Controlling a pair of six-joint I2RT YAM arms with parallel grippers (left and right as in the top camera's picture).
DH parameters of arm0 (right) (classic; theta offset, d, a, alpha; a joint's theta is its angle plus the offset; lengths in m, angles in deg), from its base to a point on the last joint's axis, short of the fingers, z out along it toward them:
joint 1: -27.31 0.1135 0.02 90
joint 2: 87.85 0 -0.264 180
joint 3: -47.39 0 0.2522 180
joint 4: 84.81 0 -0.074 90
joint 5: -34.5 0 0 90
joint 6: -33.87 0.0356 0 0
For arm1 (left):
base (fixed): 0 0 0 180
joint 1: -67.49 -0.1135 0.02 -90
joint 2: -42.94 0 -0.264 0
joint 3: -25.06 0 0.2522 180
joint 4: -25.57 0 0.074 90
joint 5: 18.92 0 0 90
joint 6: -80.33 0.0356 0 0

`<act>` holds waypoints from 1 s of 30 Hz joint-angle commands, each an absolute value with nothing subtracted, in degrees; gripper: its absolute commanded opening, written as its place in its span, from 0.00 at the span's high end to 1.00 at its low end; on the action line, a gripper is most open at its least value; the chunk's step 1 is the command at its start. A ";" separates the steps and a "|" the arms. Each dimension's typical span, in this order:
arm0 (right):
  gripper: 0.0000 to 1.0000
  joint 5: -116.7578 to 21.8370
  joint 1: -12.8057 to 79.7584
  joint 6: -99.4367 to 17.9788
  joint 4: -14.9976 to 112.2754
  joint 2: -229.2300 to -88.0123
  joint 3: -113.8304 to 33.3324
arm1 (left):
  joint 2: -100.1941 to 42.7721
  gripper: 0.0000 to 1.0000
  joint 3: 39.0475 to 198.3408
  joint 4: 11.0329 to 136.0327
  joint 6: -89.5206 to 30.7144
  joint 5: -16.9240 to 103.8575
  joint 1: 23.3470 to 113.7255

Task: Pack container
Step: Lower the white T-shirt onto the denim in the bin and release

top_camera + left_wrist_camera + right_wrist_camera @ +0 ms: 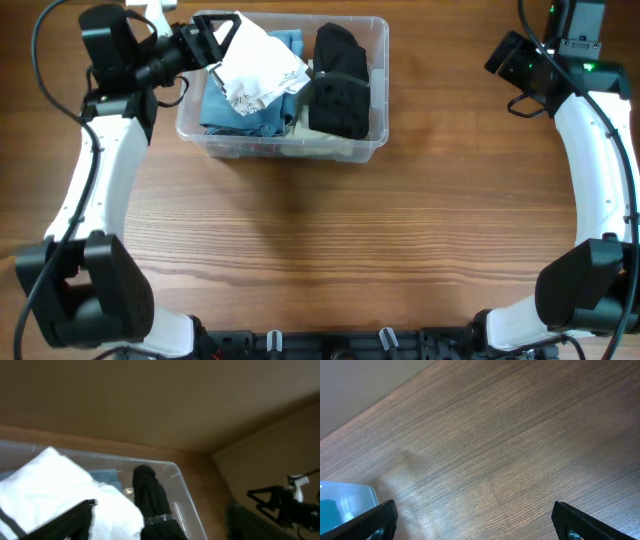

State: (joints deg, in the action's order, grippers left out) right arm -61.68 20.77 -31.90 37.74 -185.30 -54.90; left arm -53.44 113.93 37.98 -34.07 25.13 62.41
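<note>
Left gripper (222, 38) at upper-left corner of container (330, 150), on white cloth (262, 68), likely tucking it in; fingers mostly open, closing. Right gripper (472, 507) idle at upper right, fingers apart.

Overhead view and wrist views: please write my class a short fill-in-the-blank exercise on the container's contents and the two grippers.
1. The rightmost cloth in the container is ____ in colour.
2. The left gripper is over the ____ cloth at the container's left end.
3. The right gripper hangs above the bare table with its jaws ____.

Missing words: black; white; open.
</note>
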 commanded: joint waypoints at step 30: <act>0.00 -61.39 20.92 -31.26 37.87 -185.93 -54.75 | -64.44 0.96 115.33 44.56 -30.88 69.63 70.78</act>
